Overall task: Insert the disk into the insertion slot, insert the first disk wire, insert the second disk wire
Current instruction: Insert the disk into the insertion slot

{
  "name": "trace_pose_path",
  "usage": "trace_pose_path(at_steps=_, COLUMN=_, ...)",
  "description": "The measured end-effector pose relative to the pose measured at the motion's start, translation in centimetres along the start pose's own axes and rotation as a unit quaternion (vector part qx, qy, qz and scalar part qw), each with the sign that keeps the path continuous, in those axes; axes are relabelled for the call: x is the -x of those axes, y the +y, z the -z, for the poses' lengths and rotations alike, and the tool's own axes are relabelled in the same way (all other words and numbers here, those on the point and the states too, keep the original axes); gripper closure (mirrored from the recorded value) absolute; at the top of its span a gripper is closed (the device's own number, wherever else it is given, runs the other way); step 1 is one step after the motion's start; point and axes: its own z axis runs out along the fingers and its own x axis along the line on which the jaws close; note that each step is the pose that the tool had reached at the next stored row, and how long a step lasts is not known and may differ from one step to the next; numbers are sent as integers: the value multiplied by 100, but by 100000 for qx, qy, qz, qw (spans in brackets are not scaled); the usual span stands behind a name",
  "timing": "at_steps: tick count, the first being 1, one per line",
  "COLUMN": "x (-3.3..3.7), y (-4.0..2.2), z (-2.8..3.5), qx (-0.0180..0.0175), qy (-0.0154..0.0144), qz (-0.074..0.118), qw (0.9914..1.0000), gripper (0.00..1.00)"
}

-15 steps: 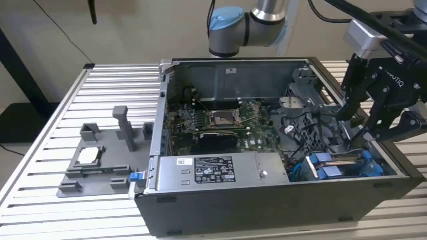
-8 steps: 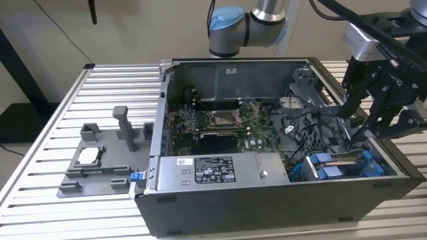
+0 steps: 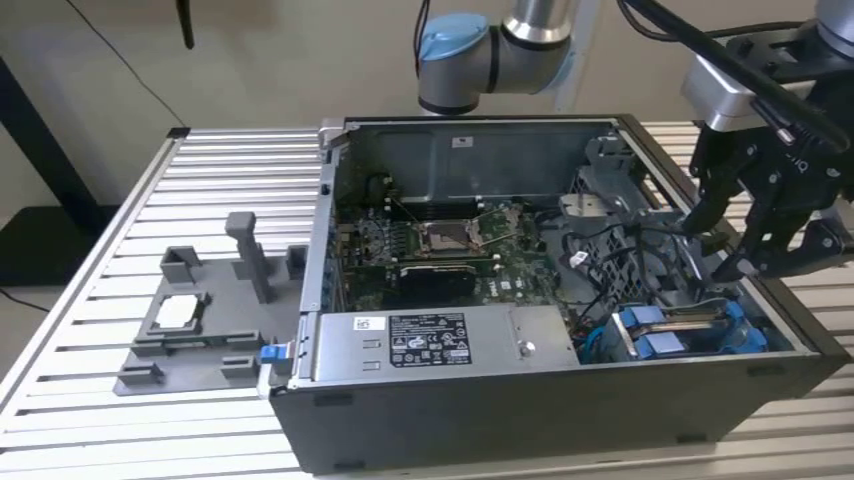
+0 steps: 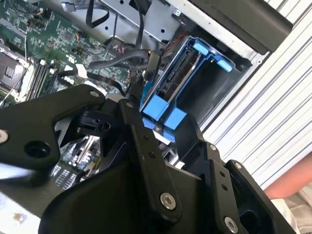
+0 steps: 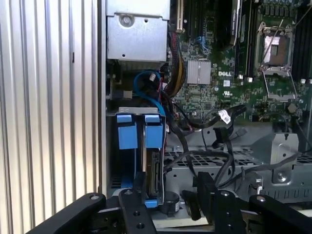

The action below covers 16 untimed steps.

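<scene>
One disk (image 3: 687,322) sits in the case (image 3: 534,410) corner, the gripper (image 3: 710,250) just above it, part open, empty.

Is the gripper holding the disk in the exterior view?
No, the disk in its blue carrier sits inside the insertion slot of the case, while the gripper hangs higher up, apart from it.
</scene>
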Motion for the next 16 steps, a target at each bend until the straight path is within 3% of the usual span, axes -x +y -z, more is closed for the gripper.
trace_pose_path(at_steps=4, x=12, y=1, z=-14, qx=-1888, qy=-53, qz=738, qw=99979, gripper=45)
trace_pose_path(at_steps=6, x=22, y=1, z=-23, qx=-2431, qy=-65, qz=988, qw=99966, gripper=45)
trace_pose_path(at_steps=16, x=149, y=-3, z=-72, qx=-2496, qy=-95, qz=1837, qw=99952, gripper=45)
